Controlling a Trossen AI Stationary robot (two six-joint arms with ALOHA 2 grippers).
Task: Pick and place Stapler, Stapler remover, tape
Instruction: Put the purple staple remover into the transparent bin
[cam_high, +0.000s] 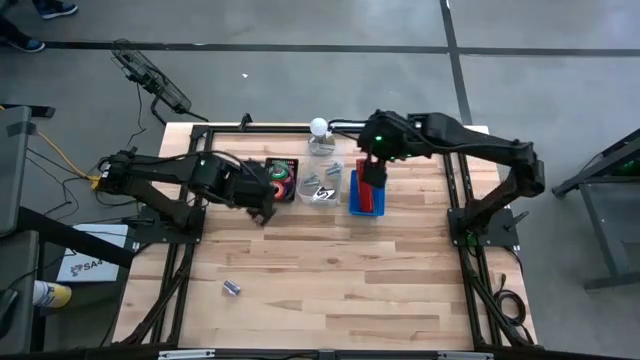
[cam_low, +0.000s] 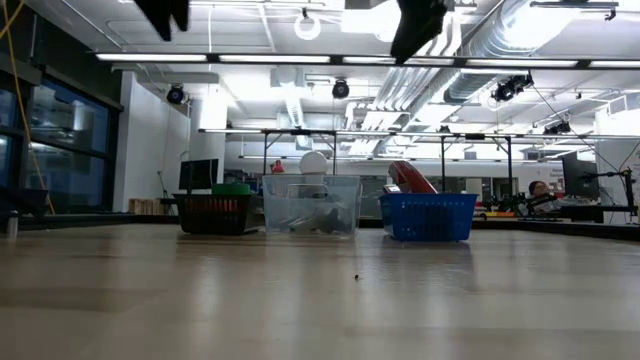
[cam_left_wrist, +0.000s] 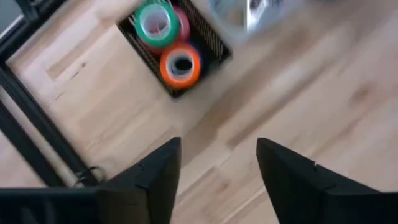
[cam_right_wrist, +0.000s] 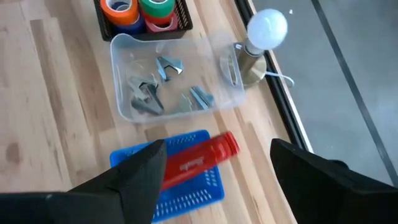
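Left end effector (cam_left_wrist: 217, 180) hangs open & empty near the black basket (cam_left_wrist: 211, 38) w/ tape rolls (cam_left_wrist: 180, 64). Right end effector (cam_right_wrist: 214, 171), open too, is over the red stapler (cam_right_wrist: 199, 160) in the blue basket (cam_right_wrist: 186, 199). Stapler looks hard, shiny, maybe slippy; grab its middle.

The table (cam_high: 330, 270) is seen to be of pale wooden planks, with a smooth, faintly shiny finish. The stapler (cam_right_wrist: 198, 160) is shown in glossy red plastic, resting in a blue plastic mesh basket (cam_right_wrist: 186, 198). Grey metal pieces (cam_right_wrist: 149, 99) are held in a clear, smooth plastic tub (cam_right_wrist: 121, 59). The tape (cam_left_wrist: 180, 64) is glossy, in a dark wire basket (cam_left_wrist: 211, 38). The left hand (cam_left_wrist: 217, 168) is matt black.
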